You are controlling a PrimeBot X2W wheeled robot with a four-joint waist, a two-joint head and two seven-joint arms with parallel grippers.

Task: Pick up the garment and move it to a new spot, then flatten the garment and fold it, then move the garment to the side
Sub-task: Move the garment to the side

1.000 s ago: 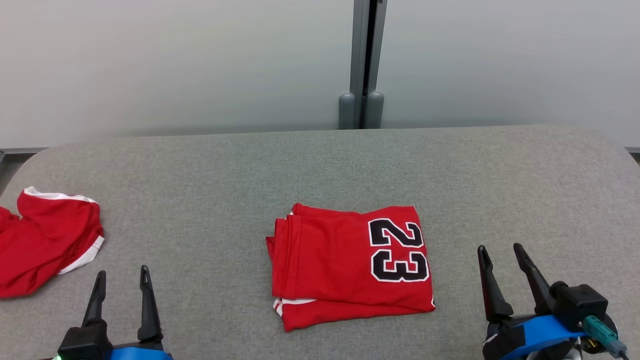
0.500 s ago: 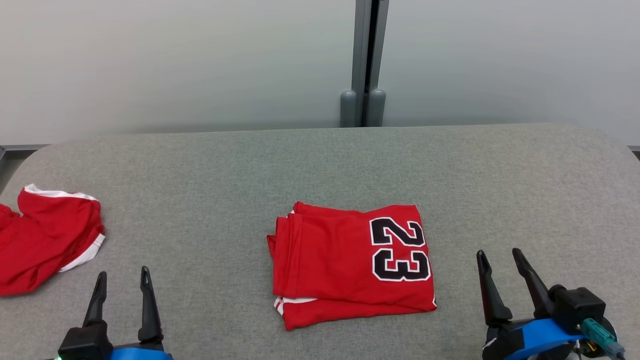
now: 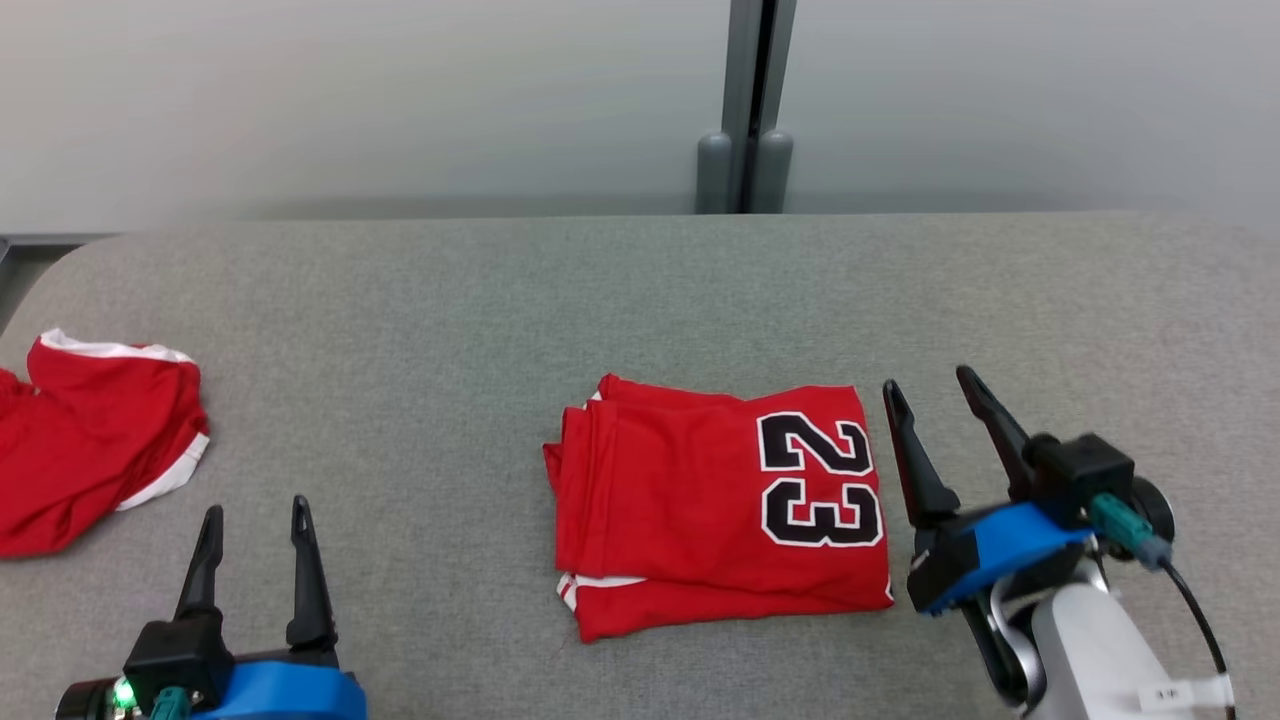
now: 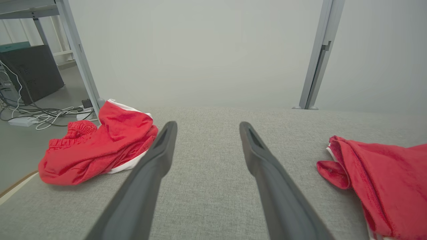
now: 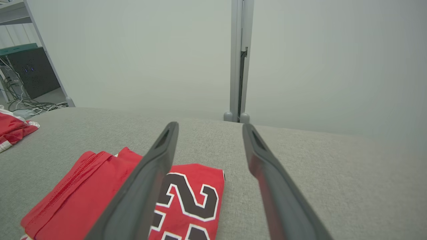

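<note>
A red garment (image 3: 700, 510) with a black "23" lies folded into a neat rectangle on the grey table (image 3: 640, 300), just below its middle. Its number panel (image 5: 186, 203) sits under my right fingers in the right wrist view, and its left edge (image 4: 377, 186) reaches into the left wrist view. My right gripper (image 3: 928, 388) is open beside the garment's right edge, above the table, holding nothing. My left gripper (image 3: 255, 512) is open near the front left, well apart from the garment, with bare fabric between its fingers (image 4: 156, 160).
A second red garment with white trim (image 3: 90, 440) lies crumpled at the table's left edge, also seen as a heap (image 4: 100, 143) from the left wrist. A grey post (image 3: 745, 110) stands behind the table against a pale wall. Cables and a dark box (image 4: 30, 73) sit on the floor left.
My right gripper has risen and moved forward and inward, now beside the garment's right edge. The head camera shifted slightly. The left gripper and both garments stayed put.
</note>
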